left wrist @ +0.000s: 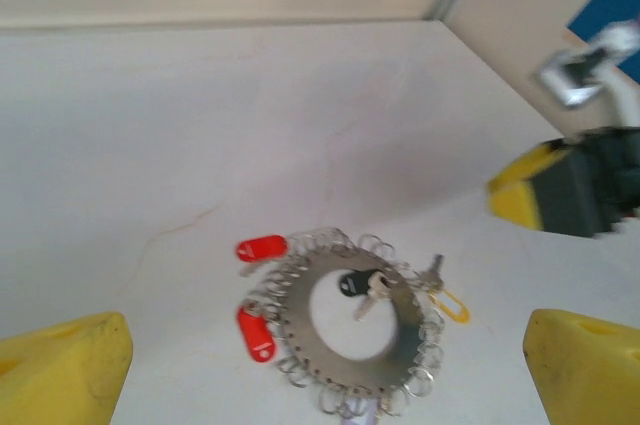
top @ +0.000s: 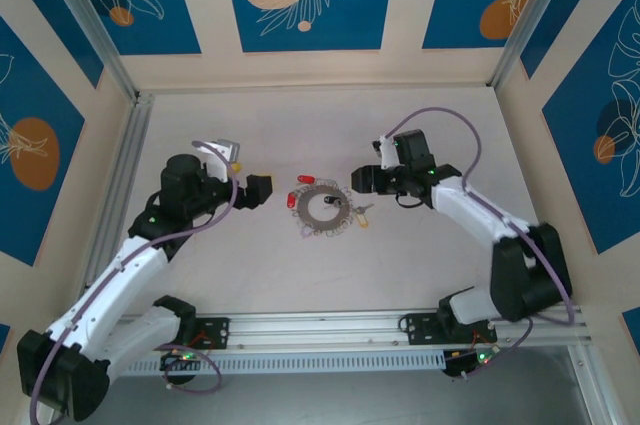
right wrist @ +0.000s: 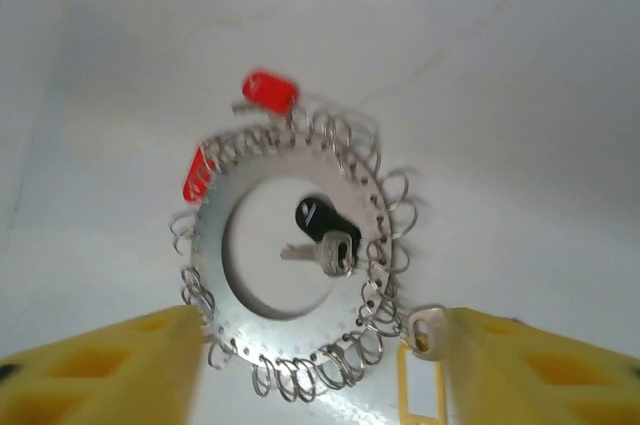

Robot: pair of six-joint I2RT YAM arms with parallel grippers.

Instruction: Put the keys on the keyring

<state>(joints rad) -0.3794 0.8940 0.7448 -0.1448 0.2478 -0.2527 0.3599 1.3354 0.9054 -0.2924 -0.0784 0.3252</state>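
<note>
Cream-white tabletop (top: pixel 300 125), matt and faintly scratched, closed in on three sides by pale walls (top: pixel 310 67) hung with blue panels (top: pixel 340 5) of leaf and orange-disc print; aluminium posts (top: pixel 90 20) at the back corners; slotted rail (top: pixel 330 323) along the near edge, carrying both arm bases; purple cables (top: pixel 440 110) looped over the arms.

Hard to make out: small wire loops round the rim of the keyring (top: pixel 322 208), a blur from above, sharper from the wrists; ring's lower edge only just inside the frame in the left wrist view; teeth of the keys (top: pixel 336 203) too small to read; impossible to tell whether each key hangs from a loop or merely lies against the ring; tip of the right claw (top: pixel 362 181) smeared yellow and black at the upper right of the left wrist view.

Flat at the middle of the table, between the two claws: keyring, silver-grey, with a black-headed key (right wrist: pixel 318 220) inside its central hole, two red tags (left wrist: pixel 260 248) at its far-left rim, and a yellow tag (left wrist: pixel 452 305) with a metal key just outside the rim on the right-arm side.

Left claw (top: pixel 262 188) spread wide and empty, near the ring's left side but apart from it; right claw likewise released, grasping nothing, yellow fingers (right wrist: pixel 540 370) flanking the ring's near rim, one fingertip just beside the yellow-tagged key.
</note>
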